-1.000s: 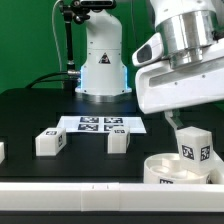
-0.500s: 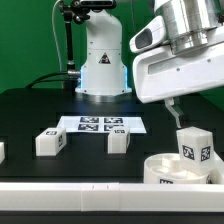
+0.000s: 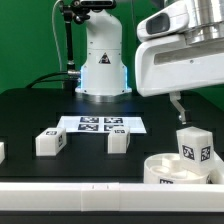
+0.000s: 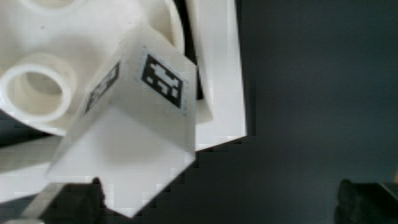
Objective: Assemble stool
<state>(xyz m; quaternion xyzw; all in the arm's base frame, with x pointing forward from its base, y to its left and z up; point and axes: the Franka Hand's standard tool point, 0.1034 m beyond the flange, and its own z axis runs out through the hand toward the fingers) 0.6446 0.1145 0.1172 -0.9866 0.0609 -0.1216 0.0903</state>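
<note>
Marker board [image 3: 101, 124] on black table [image 3: 28, 112]

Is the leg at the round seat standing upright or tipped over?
Upright: the leg stands on end, rising from the seat, with its tag face vertical. Whether it is fully seated in the seat cannot be told.

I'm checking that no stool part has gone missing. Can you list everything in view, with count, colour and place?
table: one, black, under everything.
marker board: one, white, flat, mid-table.
seat: one, white ring, exterior view's lower right.
upright leg: one, white, tagged, standing on the seat.
loose legs: two, white, tagged, lying in front of the marker board.
edge piece: one, white, cut off at the exterior view's left; cannot tell what it is.
rail: one, white, along the near edge.
arm: one, white and silver, above the upright leg; jaws open, holding nothing.
</note>
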